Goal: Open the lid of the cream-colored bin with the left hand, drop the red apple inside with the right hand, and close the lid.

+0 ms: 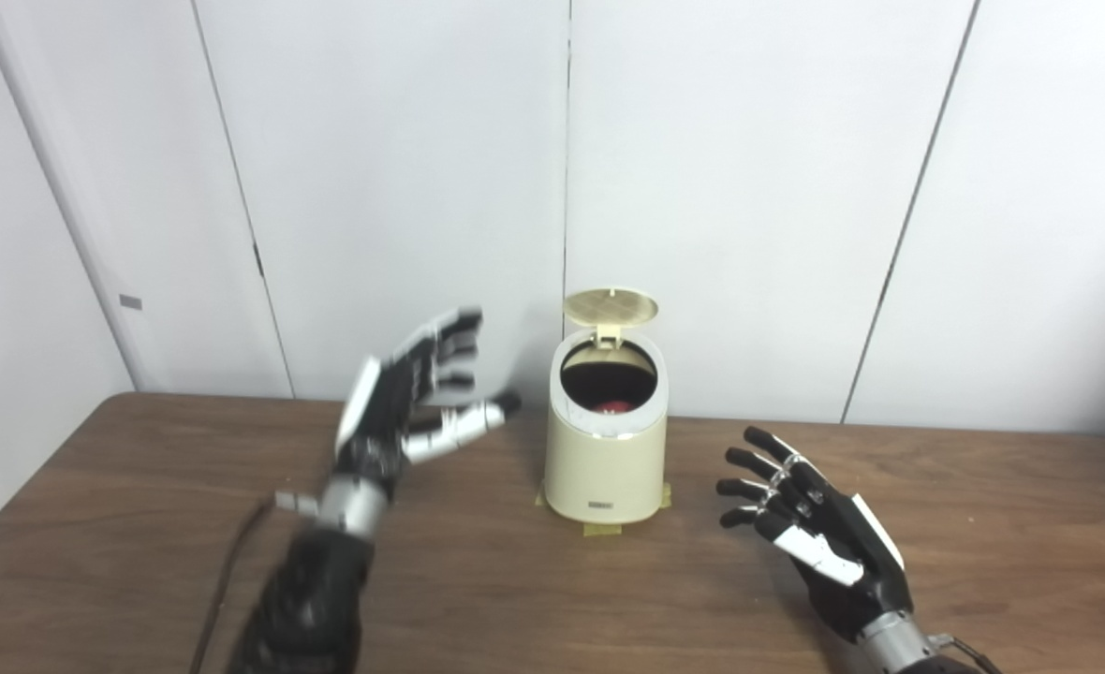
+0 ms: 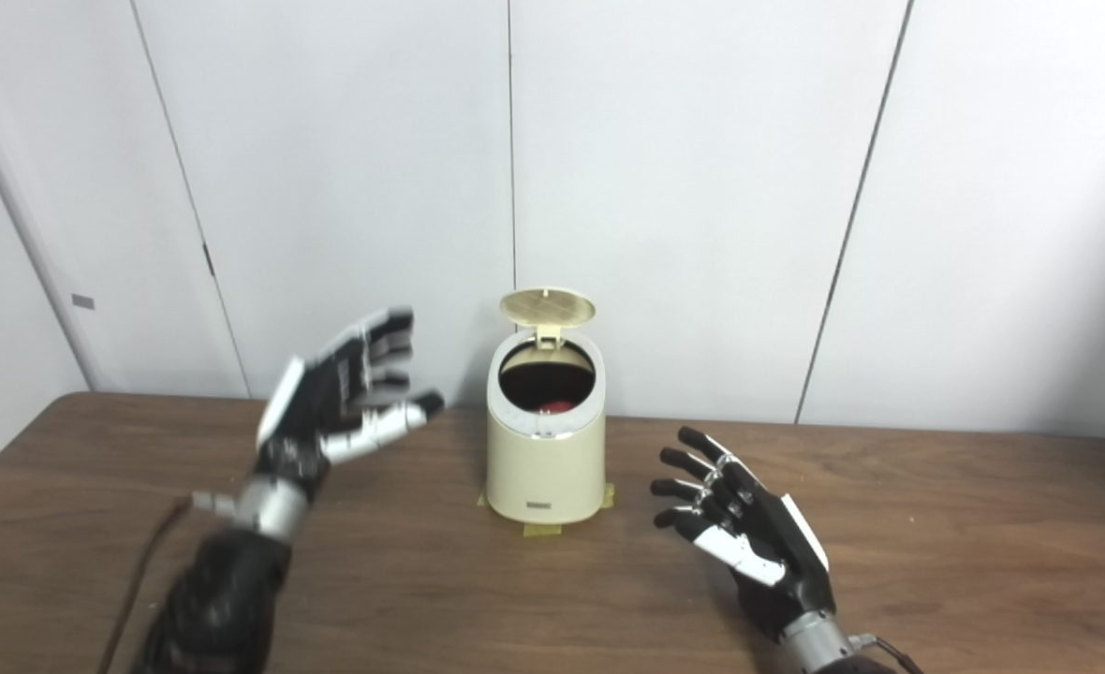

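You have bright, even, soft light from above; the wall (image 1: 749, 187) reads pale and flat, without glare. The table (image 1: 515, 599) carries only a faint sheen and soft shadows beside the bin (image 1: 606, 468) and under the right hand (image 1: 819, 538). The left hand (image 1: 412, 402) is smeared by motion blur. Both views are slightly soft overall.

Black-and-white left robot hand (image 1: 412, 402) and right robot hand (image 1: 819, 538), silver wrists, dark sleeved forearms, thin cables.
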You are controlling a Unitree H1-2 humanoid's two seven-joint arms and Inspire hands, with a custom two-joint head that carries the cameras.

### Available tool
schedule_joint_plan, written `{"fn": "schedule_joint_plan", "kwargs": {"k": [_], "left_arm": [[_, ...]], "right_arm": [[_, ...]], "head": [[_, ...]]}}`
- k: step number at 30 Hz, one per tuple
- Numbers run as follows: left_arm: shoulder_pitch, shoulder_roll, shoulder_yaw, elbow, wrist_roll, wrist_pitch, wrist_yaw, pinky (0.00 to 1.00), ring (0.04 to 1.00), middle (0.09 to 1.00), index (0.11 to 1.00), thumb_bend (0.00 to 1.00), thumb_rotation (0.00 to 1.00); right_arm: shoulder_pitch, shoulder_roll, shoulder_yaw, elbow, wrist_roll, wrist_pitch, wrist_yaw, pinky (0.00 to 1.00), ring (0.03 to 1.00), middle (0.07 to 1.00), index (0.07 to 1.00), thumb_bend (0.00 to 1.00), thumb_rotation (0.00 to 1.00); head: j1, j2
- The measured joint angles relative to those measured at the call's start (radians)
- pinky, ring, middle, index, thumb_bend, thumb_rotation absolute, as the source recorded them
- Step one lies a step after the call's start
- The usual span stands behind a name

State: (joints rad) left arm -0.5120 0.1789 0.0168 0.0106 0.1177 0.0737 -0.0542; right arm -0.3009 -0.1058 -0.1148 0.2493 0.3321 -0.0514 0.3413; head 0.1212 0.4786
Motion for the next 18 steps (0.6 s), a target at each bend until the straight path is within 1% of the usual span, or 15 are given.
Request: {"fn": "schedule_joint_plan", "kwargs": {"k": [2,5,10,12,15,18], "left_arm": [[-0.058,0.009,-0.017,0.033,0.014,0.018,-0.003,0.73,0.874,0.892,0.872,0.88,0.21],[-0.134,0.018,-0.059,0.106,0.044,0.023,-0.024,0.71,0.874,0.901,0.889,0.89,0.22],[-0.213,0.036,-0.097,0.185,0.086,0.023,-0.043,0.74,0.892,0.925,0.902,0.88,0.22],[-0.236,0.043,-0.109,0.211,0.103,0.021,-0.053,0.74,0.897,0.949,0.911,0.88,0.22],[-0.276,0.064,-0.152,0.271,0.142,0.015,-0.078,0.76,0.903,0.964,0.925,0.92,0.24],[-0.313,0.081,-0.195,0.323,0.191,0.012,-0.092,0.79,0.927,0.968,0.918,0.94,0.25]], "right_arm": [[0.002,0.000,0.001,-0.001,-0.006,0.000,-0.006,0.52,0.668,0.768,0.824,0.90,0.27],[0.003,0.003,0.005,-0.006,-0.014,0.000,-0.011,0.51,0.660,0.765,0.815,0.87,0.26],[0.006,0.006,0.008,-0.037,-0.024,0.000,-0.031,0.50,0.643,0.755,0.807,0.87,0.27],[0.007,0.006,0.011,-0.037,-0.026,0.000,-0.035,0.48,0.629,0.751,0.804,0.86,0.27],[0.008,0.010,0.017,-0.039,-0.030,0.000,-0.037,0.47,0.627,0.748,0.803,0.85,0.27],[0.008,0.020,0.021,-0.044,-0.030,0.000,-0.037,0.47,0.621,0.751,0.800,0.85,0.27]], "head": [[0.000,0.000],[-0.003,0.002],[-0.011,0.002],[-0.017,0.000],[-0.023,0.000],[-0.029,0.002]]}}
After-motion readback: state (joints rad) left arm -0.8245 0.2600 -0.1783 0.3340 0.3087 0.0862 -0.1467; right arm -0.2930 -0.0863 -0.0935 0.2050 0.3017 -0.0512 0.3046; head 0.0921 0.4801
